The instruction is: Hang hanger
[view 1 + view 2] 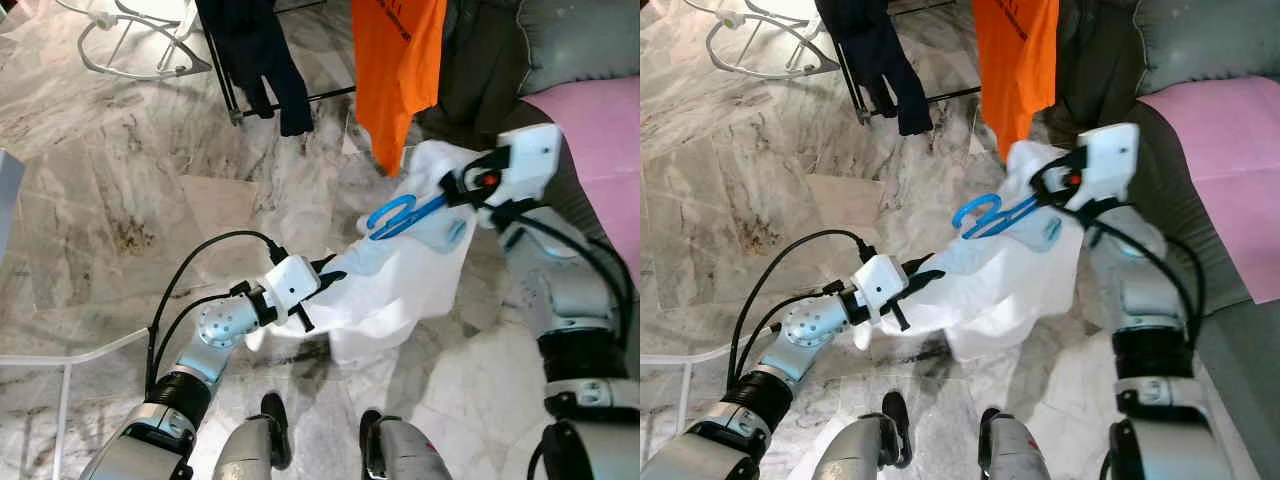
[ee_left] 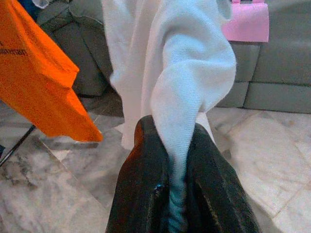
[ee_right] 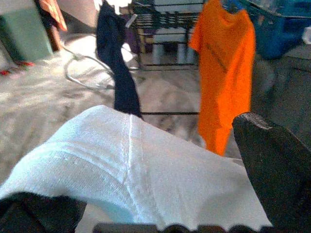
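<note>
A white shirt [image 1: 400, 280] hangs stretched between my two grippers above the marble floor. A blue hanger [image 1: 392, 217] sits in its neck, hook pointing left and down. My right gripper [image 1: 452, 187] is up beside the sofa, shut on the hanger's shoulder with the shirt's collar draped over it; the cloth [image 3: 136, 165] lies across its fingers [image 3: 277, 174]. Lower down, my left gripper [image 1: 335, 277] is shut on a bunched fold of the shirt's hem [image 2: 180, 121], pinched between both black fingers [image 2: 141, 189].
An orange T-shirt [image 1: 397, 60] and a dark garment [image 1: 262, 60] hang on a black clothes rack [image 1: 228, 90] ahead. A grey sofa [image 1: 580, 40] with a pink blanket [image 1: 600, 130] stands at the right. White metal frames stand at far left [image 1: 120, 50] and near left [image 1: 60, 360].
</note>
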Available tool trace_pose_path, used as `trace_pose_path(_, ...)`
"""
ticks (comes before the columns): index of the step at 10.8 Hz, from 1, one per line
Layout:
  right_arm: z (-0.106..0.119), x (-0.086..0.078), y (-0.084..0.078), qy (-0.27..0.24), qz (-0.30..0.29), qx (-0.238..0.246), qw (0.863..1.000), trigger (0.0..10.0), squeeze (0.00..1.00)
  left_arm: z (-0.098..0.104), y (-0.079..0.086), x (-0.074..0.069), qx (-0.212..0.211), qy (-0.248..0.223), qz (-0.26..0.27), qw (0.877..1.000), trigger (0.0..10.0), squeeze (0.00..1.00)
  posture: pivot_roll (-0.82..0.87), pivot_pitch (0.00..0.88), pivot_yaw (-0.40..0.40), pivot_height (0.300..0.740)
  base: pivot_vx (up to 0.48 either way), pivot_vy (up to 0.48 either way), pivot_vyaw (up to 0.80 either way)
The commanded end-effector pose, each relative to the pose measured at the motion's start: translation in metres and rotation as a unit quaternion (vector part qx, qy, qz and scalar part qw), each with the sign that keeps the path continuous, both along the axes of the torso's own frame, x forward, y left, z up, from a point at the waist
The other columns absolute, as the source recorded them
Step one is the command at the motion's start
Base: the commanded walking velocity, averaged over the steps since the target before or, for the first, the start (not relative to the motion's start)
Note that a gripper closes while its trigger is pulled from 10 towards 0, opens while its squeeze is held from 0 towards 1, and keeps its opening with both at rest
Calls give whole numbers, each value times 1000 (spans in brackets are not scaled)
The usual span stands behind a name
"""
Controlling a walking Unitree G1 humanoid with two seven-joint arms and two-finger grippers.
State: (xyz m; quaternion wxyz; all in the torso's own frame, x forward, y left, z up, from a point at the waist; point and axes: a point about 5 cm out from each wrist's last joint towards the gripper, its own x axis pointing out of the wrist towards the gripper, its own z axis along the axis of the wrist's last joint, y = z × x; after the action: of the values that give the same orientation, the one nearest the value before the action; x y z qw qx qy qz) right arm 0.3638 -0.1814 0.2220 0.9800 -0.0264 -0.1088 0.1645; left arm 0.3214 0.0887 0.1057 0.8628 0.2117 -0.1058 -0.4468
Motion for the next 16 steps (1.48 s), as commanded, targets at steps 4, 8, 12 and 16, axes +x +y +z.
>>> trace_pose_path(4,-14,-20,35,28,110,-39,993,10000,0,-2,-7,0,12,-5,-3,1000,0,0,-167,321,50,740,0,0,0)
trace_pose_path(8,-34,-44,40,47,178,-166,969,10000,0,-2,-2,3,17,-7,16,1000,0,0,-173,323,52,740,0,0,0)
trace_pose_path(12,-37,-39,20,31,121,-271,955,10000,0,-2,5,9,32,-3,42,999,0,0,-181,323,51,740,0,0,0)
trace_pose_path(16,-7,-26,-1,-22,48,-265,963,10000,0,-6,11,15,59,-2,85,995,0,0,-179,322,51,740,0,0,0)
